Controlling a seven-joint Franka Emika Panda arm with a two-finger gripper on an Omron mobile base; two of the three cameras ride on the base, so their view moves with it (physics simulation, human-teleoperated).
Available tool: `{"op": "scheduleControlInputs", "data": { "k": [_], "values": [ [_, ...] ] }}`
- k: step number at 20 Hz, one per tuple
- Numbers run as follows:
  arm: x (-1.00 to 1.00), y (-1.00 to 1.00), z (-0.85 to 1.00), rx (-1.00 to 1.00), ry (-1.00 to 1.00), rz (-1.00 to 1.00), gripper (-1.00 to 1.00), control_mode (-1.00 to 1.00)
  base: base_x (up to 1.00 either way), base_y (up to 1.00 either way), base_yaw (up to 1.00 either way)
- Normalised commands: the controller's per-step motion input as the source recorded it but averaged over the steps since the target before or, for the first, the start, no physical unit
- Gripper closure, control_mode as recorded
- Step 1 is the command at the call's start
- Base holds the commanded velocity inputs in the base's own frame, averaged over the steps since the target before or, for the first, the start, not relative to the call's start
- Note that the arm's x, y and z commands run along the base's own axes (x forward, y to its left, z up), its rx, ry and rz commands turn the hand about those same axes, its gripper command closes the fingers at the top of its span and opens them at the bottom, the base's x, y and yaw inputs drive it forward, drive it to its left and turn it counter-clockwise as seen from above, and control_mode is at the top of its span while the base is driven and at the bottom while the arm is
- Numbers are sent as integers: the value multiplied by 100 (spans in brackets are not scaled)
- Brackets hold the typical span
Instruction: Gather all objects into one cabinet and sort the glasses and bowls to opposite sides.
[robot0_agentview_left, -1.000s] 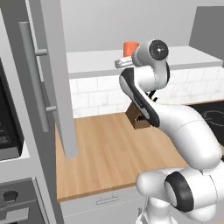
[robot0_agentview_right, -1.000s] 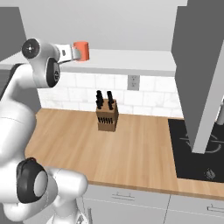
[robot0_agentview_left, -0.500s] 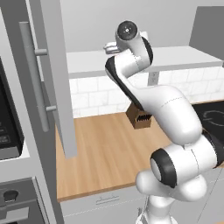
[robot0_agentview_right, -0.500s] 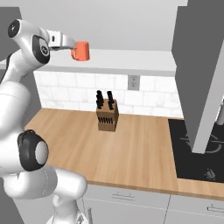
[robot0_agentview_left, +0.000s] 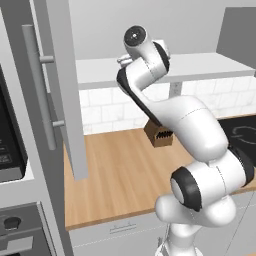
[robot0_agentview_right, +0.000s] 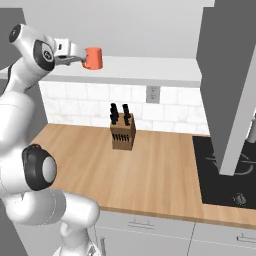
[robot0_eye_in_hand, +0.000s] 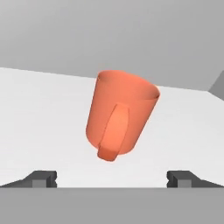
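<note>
Orange-red cup (robot0_eye_in_hand: 121, 117), handle toward camera, tilted over white shelf (robot0_eye_in_hand: 39, 113).

Wooden countertop (robot0_agentview_right: 155, 165) runs along white-tiled wall; knife block (robot0_agentview_right: 123, 134) stands upright on it near wall, dark handles up. Black cooktop (robot0_agentview_right: 220, 180) set into counter at right end. White shelf (robot0_agentview_right: 150, 70) above; orange cup (robot0_agentview_right: 93, 58) at its front edge.

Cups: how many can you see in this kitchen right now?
1: an orange-red cup stands on the white shelf above the wooden counter, just ahead of the robot's open gripper. More may be hidden behind the grey cabinet door.
</note>
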Motion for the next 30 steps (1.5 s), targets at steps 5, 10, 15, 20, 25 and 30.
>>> {"op": "scheduleControlInputs", "data": {
  "k": [5, 10, 15, 20, 25, 30],
  "values": [
    [23, 0, 0, 0, 1, -1, -100, -100, 0, 0, 0],
    [63, -5, 7, 8, 1, -2, -100, -100, 0, 0, 0],
    [37, -13, 15, 10, 0, -2, -100, -100, 0, 0, 0],
    [3, -4, 4, 4, 0, -10, 100, -100, 0, 0, 0],
    [0, 0, 0, 1, 0, -10, 100, -100, 0, 0, 0],
    [0, 0, 0, 1, 0, -5, 100, -100, 0, 0, 0]
  ]
}}
